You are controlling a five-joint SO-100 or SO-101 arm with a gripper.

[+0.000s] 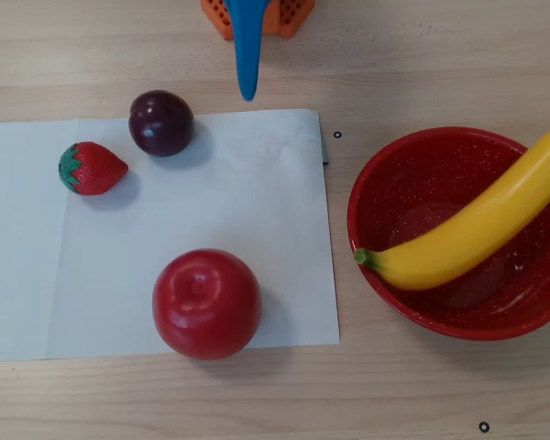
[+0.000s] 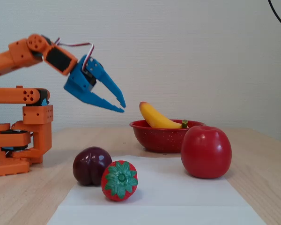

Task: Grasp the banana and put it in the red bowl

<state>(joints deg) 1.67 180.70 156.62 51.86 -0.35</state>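
The yellow banana (image 1: 467, 234) lies in the red bowl (image 1: 440, 136) at the right of the overhead view. Its green stem tip rests over the bowl's near-left rim and its other end sticks out over the far-right rim. In the fixed view the banana (image 2: 154, 117) rises out of the bowl (image 2: 164, 138). My blue gripper (image 2: 122, 108) hangs in the air to the left of the bowl and well above the table. Its fingertips are together and hold nothing. In the overhead view it (image 1: 247, 92) points down from the top edge.
A white paper sheet (image 1: 257, 202) carries a red apple (image 1: 206, 302), a dark plum (image 1: 161, 122) and a strawberry (image 1: 92, 169). The orange arm base (image 2: 18, 140) stands at the left of the fixed view. The bowl sits on bare wood beside the sheet.
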